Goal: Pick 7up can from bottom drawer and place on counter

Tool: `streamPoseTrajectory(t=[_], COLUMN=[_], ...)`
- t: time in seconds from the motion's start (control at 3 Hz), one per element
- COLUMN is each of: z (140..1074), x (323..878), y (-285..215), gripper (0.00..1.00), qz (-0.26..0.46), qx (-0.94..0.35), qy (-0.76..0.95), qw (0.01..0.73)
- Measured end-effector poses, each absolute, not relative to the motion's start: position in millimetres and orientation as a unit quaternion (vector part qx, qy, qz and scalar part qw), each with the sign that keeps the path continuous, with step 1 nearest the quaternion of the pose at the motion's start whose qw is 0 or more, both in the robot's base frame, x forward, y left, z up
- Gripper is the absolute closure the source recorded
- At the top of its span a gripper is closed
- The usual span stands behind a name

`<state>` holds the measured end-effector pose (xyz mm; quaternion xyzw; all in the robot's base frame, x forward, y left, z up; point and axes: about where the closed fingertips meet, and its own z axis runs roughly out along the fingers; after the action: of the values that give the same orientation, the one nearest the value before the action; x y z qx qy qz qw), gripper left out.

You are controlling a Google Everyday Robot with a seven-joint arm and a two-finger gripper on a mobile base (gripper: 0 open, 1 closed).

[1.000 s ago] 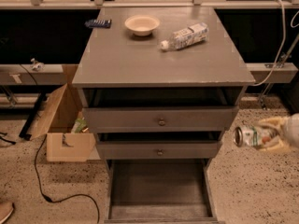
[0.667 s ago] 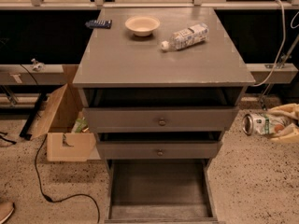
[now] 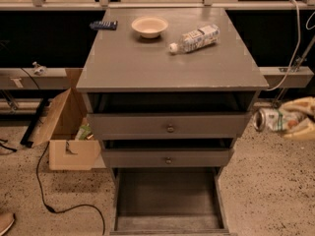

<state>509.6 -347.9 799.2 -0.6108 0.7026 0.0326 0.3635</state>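
1. Nearest me, the bottom drawer [image 3: 167, 200] stands pulled out, well below the jaws and off to their cabinet side. Nothing shows on its dark floor.
2. The gripper [image 3: 290, 120] hangs beside the cabinet, about level with the upper shallow drawer [image 3: 170, 127]. Its jaws are clamped on the 7up can [image 3: 268, 119], which lies sideways between them, its shiny round end poking out toward the cabinet without touching it.
3. So the picking looks done (can out of the drawer and in the grip) – the carry to the counter is the step in hand.
4. The counter [image 3: 147, 68] sits higher than the jaws and across from them. I'd judge the next move calls for a rise above its edge, then a swing inward over a bare patch, and a set-down before the jaws let go.
5. Farther from the jaws, toward the counter's back, are a plastic bottle [image 3: 194, 38] on its side, a bowl [image 3: 149, 26] and a dark flat gadget [image 3: 103, 25].
6. Count: one can, one gripper and three drawers – two shallow with knobs, one deep. There is also one bottle, one bowl and one cardboard box [image 3: 64, 132], on the floor across the cabinet from the jaws.
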Motion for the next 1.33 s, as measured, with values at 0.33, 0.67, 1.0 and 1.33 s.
streamPoseTrajectory(t=[0.33,0.67,1.0,1.33], z=[842,862,868,875], x=[539,582,626,663], y=[-317,-287,-261,-243], gripper=[1.00,1.00,1.00,1.00], qz=[0.028,0.024,0.024,0.034], qx=[-0.623,-0.614,-0.595,-0.573], qy=[0.690,0.698,0.722,0.740], qw=[0.369,0.366,0.353,0.350])
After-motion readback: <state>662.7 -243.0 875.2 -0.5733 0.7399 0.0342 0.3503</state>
